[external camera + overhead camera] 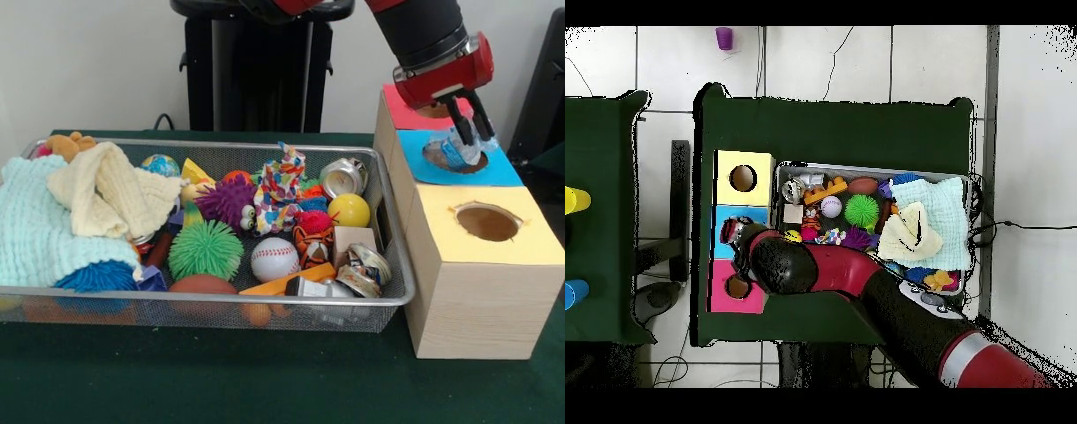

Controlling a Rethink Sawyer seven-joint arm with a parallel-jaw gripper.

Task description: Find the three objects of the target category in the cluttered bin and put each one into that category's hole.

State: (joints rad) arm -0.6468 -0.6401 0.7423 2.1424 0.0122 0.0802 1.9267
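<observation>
Front view: the pincer grips a crumpled, clear plastic bottle over the blue-topped wooden box's round hole.

Bench: dark green cloth cover, seen whole from overhead as a rectangle on a pale tiled floor.

Directly on it, two groups only:
- The bin, silver wire mesh with rounded rim, long side toward the front camera, heaped with toys, balls and cloths. It takes the left and middle of the front view.
- Three wooden boxes in a row just beside the bin's right end: yellow-topped box nearest the front camera, blue-topped box behind it, pink-topped box farthest. Each top has a round hole.

Bare green cloth shows in front of both.
</observation>
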